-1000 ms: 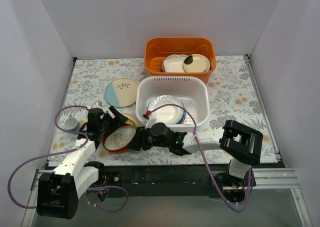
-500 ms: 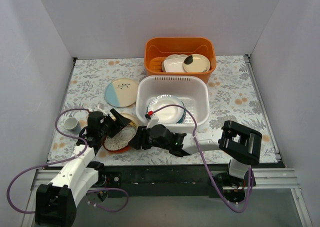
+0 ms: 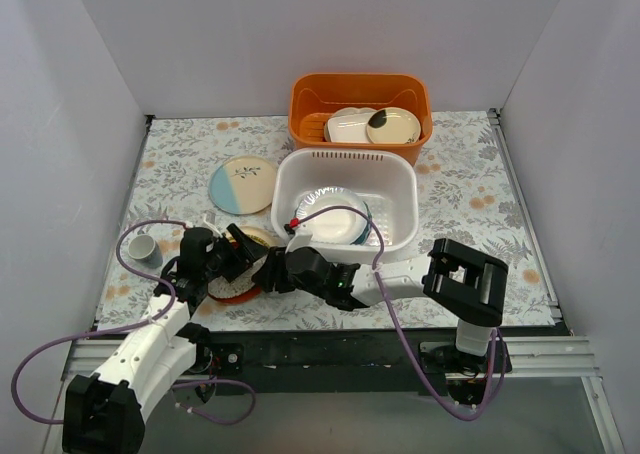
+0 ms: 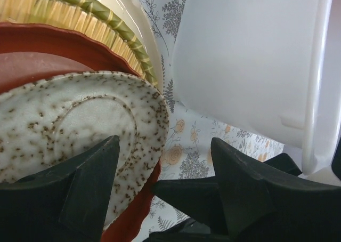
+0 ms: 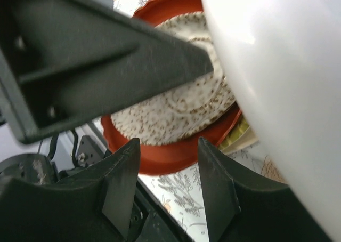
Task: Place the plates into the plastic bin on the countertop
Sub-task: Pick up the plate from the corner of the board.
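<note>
The left gripper, fingers spread wide, sits at the speckled plate on the red plate just left of the plastic bin, the right gripper spread too; best pinch only the top rim.

Speckled plate, centre-left of left wrist view: glazed ceramic, cream with brown flecks, soft sheen.
Red plate beneath it: smooth glossy glaze.
Woven-look plate, upper left: ribbed, straw-like texture.
Plastic bin: smooth white plastic, semi-gloss.
Countertop: matt printed cloth.
Orange basket, top centre of overhead view: glossy moulded plastic.
Left gripper fingers: matt black plastic.
</note>
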{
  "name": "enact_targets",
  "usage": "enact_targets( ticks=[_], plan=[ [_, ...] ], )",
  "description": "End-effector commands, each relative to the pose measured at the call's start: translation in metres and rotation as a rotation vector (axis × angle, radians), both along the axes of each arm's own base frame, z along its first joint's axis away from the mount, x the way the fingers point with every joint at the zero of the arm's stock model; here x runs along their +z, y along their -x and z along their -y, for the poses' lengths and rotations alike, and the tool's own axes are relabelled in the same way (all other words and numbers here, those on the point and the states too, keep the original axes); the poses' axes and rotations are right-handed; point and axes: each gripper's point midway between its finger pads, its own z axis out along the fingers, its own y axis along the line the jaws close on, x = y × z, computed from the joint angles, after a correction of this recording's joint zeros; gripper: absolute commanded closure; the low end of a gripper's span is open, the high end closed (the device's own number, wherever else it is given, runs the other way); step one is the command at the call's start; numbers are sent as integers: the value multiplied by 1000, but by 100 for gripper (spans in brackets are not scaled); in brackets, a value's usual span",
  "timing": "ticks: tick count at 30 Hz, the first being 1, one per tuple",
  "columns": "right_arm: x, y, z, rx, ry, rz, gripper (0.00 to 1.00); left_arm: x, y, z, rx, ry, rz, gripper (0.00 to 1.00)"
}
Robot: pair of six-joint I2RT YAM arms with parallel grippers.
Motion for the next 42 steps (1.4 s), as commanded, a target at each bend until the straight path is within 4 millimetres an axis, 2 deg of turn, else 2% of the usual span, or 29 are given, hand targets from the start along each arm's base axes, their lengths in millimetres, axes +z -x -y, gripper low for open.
enact_targets(
  ticks=[1, 4, 5, 6, 10, 20, 28, 38, 42],
  plan=[
    [-56, -27, 30, -138, 190, -47, 46, 1, 0, -4, 31, -36, 9, 31],
    [-61, -28, 33, -149, 201, -49, 46, 14, -8, -11, 51, -77, 47, 30],
    [-64, -28, 38, -158, 211, -45, 46, 13, -11, -18, 80, -116, 42, 29],
    [-64, -28, 39, -161, 210, -41, 46, 21, -18, -22, 101, -135, 60, 28],
    [-55, -30, 42, -169, 192, -24, 46, 20, -30, -39, 165, -226, 62, 26],
    [-46, -24, 44, -117, 168, 7, 46, -20, -43, -52, 209, -340, -49, 25],
    [-40, -18, 41, -71, 146, 14, 46, -28, -37, -57, 225, -352, -72, 25],
    [-56, -17, 25, -37, 179, -12, 48, -14, -26, -45, 192, -268, -31, 27],
    [-63, -21, 22, -50, 197, -13, 48, 5, -29, -44, 190, -258, 17, 27]
  ],
)
